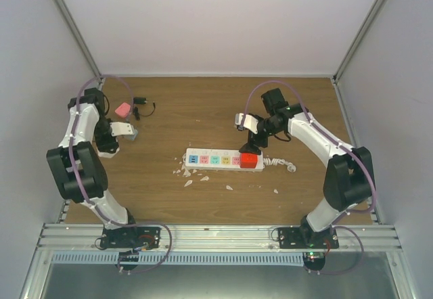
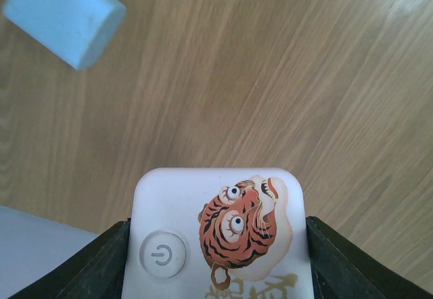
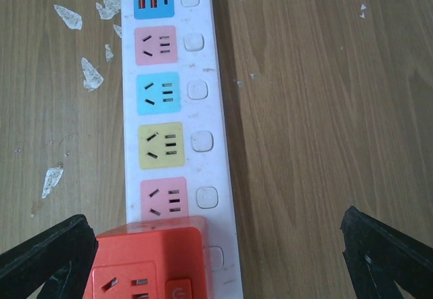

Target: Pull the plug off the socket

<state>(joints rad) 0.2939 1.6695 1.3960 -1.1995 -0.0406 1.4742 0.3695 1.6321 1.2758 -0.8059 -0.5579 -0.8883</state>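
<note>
The left tool (image 1: 126, 130) pinches a white box (image 2: 216, 245) between its dark fingers. The box carries a round power button and an orange tiger print. Ahead of this tool and off to its left lies a pale blue block (image 2: 64, 16) on the wooden worktop (image 1: 203, 103). In the overhead view a pink cube (image 1: 122, 109) sits just beyond the tool, with a short black lead (image 1: 142, 103) beside that.

Scattered white flakes (image 3: 90, 74) lie on the worktop beside the socket (image 3: 177, 109). The socket lies flat, running straight away from the right tool (image 3: 216, 262), with its blue, pink, blue, yellow and pink squares in a row. Its coiled white cord (image 1: 280, 164) trails off at the end under that tool.

The plug (image 3: 149, 262), a red cube, sits in the socket's nearest outlet. The right tool hangs over it with its fingers (image 3: 389, 255) spread wide. The plug stands between them, close against one and well apart from the other. Whether that near finger touches it, I cannot tell.
</note>
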